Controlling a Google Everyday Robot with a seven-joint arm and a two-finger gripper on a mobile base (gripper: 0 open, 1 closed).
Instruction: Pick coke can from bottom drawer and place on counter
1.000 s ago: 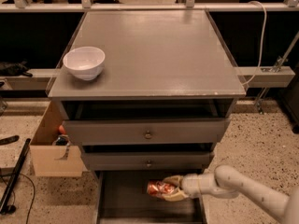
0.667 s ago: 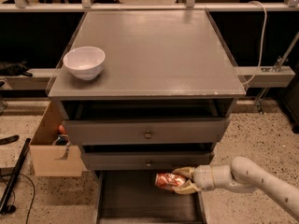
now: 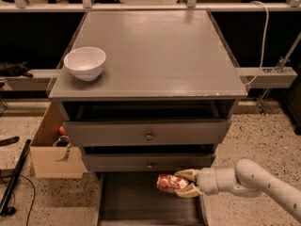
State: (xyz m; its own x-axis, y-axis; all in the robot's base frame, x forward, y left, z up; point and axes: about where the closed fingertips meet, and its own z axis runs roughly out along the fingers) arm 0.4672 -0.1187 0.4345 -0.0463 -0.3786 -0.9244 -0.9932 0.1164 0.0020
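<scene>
The coke can (image 3: 168, 182), red with silver ends, lies sideways in my gripper (image 3: 182, 184), whose pale fingers are shut around its right end. The gripper holds the can above the open bottom drawer (image 3: 136, 201), a dark flat tray pulled out at the cabinet's foot, just below the middle drawer's front. My white arm (image 3: 254, 182) reaches in from the lower right. The counter (image 3: 155, 51) is the grey cabinet top above, well higher than the can.
A white bowl (image 3: 85, 62) sits at the counter's left front corner. Two grey drawers with round knobs (image 3: 149, 136) stick out slightly above the can. A cardboard box (image 3: 51, 149) stands on the floor at left. A white cable (image 3: 263, 36) hangs at right.
My gripper has lifted the coke can up out of the bottom drawer and moved it slightly to the right, toward the middle drawer's front.
</scene>
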